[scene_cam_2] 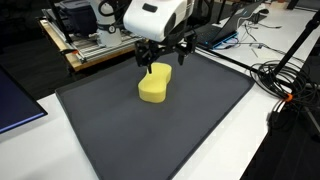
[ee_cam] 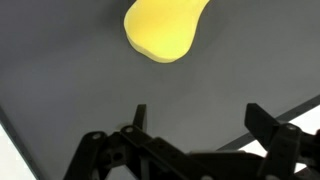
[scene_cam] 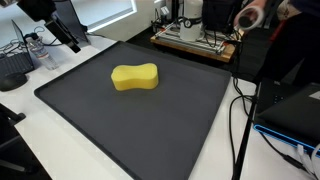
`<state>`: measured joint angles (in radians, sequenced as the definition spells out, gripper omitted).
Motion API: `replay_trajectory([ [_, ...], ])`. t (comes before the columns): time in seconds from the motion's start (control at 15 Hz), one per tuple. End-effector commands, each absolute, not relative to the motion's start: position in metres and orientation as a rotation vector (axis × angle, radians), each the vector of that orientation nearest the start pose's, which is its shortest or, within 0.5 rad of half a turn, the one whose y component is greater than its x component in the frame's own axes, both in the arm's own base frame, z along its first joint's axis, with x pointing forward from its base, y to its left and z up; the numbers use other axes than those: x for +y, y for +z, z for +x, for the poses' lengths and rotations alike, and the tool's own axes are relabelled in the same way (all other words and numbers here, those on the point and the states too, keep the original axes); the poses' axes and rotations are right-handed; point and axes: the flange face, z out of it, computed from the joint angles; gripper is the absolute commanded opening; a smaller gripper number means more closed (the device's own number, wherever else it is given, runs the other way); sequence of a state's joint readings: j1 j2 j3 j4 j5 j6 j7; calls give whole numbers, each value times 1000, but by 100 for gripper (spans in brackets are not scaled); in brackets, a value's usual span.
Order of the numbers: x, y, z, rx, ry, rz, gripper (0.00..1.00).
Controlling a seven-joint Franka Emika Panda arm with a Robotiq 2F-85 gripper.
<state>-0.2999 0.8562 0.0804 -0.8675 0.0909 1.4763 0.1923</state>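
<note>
Hovers over the dark mat (scene_cam_2: 200, 125) with the gripper (scene_cam_2: 160, 60) near the yellow sponge (scene_cam_2: 154, 86) — no contact — and shows jaws spread wide, empty.

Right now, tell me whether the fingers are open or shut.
Open. In the wrist view the fingers stand wide apart, only dark mat between them; the yellow sponge lies beyond, apart from both.

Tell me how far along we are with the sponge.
Done: nothing visible yet; the yellow sponge lies flat on the dark mat, untouched. In hand: the jaws stand open above the mat, and in the wrist view the sponge sits ahead of them, not between them. Left: probably closing that gap, getting the jaws around the sponge and gripping it.
</note>
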Motion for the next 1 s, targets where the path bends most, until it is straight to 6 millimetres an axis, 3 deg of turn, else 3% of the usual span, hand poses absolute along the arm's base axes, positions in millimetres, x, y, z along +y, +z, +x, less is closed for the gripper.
replay_trajectory([
  [0.0, -179, 377, 721, 634, 369, -2889, 100],
  [0.4, -178, 376, 721, 622, 375, -2883, 100],
  [0.67, -201, 365, 712, 542, 487, -2852, 100],
  [0.93, -227, 343, 693, 332, 621, -2783, 100],
])
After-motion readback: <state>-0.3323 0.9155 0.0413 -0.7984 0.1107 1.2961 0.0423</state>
